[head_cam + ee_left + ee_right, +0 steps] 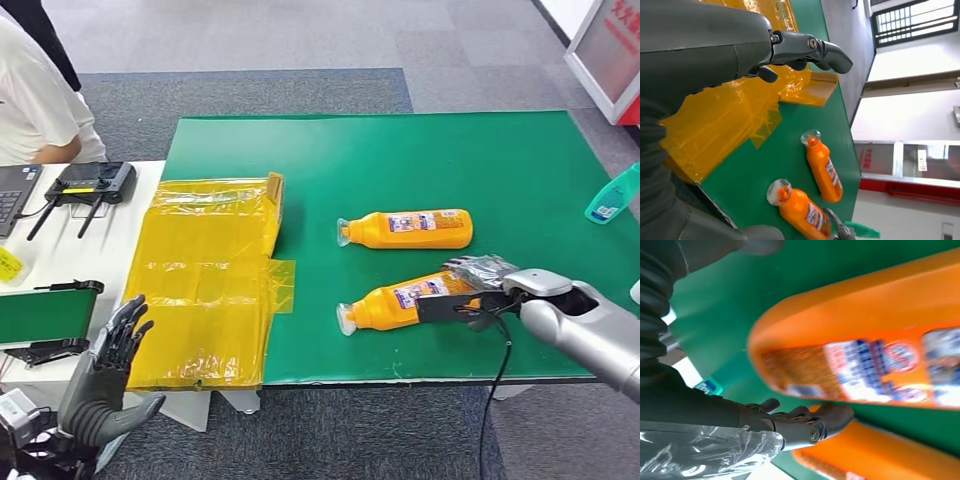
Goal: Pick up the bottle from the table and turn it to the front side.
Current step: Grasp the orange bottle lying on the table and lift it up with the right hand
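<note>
The nearer orange bottle (404,301) is lying on the green mat (468,170), its long axis running from the cap at nine o'clock to its base at three. The right hand (472,290) is sitting at that base end, fingers reaching onto the bottle, though I cannot tell whether they are gripping it. The left hand (113,350) is hanging open and empty, far off at the table's eight o'clock corner, so the right hand is much the nearer.

Two orange plastic bottles on green table (528,170): near bottle (400,300) before far bottle (407,229); yellow plastic sheet (204,280) left; teal bottle (613,195) far right.
</note>
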